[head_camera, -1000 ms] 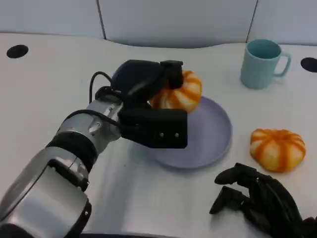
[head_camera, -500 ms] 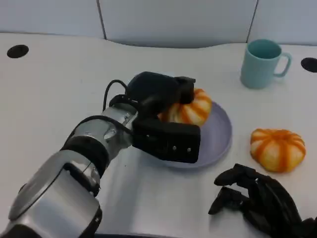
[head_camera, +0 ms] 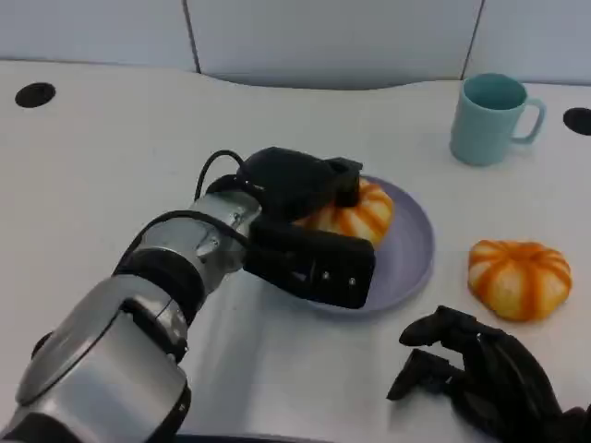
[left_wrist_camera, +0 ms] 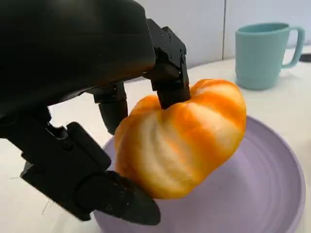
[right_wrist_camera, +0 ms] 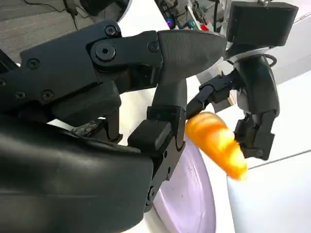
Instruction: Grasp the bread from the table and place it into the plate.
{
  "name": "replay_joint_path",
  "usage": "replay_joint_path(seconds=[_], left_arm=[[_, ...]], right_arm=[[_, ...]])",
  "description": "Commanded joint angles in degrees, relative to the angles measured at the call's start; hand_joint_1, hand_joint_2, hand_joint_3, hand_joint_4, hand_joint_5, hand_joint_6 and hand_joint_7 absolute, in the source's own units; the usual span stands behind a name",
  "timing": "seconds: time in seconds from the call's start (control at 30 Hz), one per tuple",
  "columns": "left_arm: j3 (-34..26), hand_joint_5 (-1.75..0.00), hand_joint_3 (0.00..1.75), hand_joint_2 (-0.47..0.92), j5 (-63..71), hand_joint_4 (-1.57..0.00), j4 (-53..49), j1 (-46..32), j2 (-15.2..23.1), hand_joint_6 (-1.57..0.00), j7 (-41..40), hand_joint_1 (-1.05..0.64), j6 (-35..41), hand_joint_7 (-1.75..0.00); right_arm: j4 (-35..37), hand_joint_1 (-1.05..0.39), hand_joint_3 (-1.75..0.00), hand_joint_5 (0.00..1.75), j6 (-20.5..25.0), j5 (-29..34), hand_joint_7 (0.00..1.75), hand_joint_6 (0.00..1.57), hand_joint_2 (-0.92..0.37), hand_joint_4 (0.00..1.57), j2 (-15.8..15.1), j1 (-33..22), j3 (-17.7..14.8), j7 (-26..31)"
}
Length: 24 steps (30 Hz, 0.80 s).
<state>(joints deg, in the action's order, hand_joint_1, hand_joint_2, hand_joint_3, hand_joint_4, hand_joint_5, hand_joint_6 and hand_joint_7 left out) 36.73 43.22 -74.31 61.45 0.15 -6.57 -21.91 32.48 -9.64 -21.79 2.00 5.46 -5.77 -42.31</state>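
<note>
Gripping the bread [head_camera: 355, 209], left hand [head_camera: 300, 217] hangs inside the plate [head_camera: 406, 258] rim.

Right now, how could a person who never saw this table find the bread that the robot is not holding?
Start at the purple plate in the middle of the table, then look toward the robot's right side. There, the loose bread lies on the bare white table, in front of the teal mug. Unlike the bread in the left hand, no hand touches it.

Left hand [head_camera: 309, 226] extended forward, fingers clamped around load; right hand [head_camera: 480, 378] low, fingers curled.
</note>
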Motion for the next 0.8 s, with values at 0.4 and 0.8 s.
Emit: replay_joint_path(seconds=[0.4,0.8], left_arm=[[1.69,-0.63,0.14,0.92,1.73,0.00,0.01,1.89,0.20,0.00,4.00,-0.92,2.37,-0.62],[1.53,-0.55,0.17,0.92,1.67,0.00,-0.03,2.14,0.18,0.00,4.88,-0.94,2.56,-0.68]], right_arm=[[0.29,-0.50,-0.36,1.21,-0.28,0.29,0.86,0.80,-0.91,0.80,-0.18,-1.07,0.18,0.49],[1.49,-0.49,-0.36,1.22,-1.67,0.26,0.86,0.78,-0.92,0.78,-0.40,-0.62,0.10,-0.70]])
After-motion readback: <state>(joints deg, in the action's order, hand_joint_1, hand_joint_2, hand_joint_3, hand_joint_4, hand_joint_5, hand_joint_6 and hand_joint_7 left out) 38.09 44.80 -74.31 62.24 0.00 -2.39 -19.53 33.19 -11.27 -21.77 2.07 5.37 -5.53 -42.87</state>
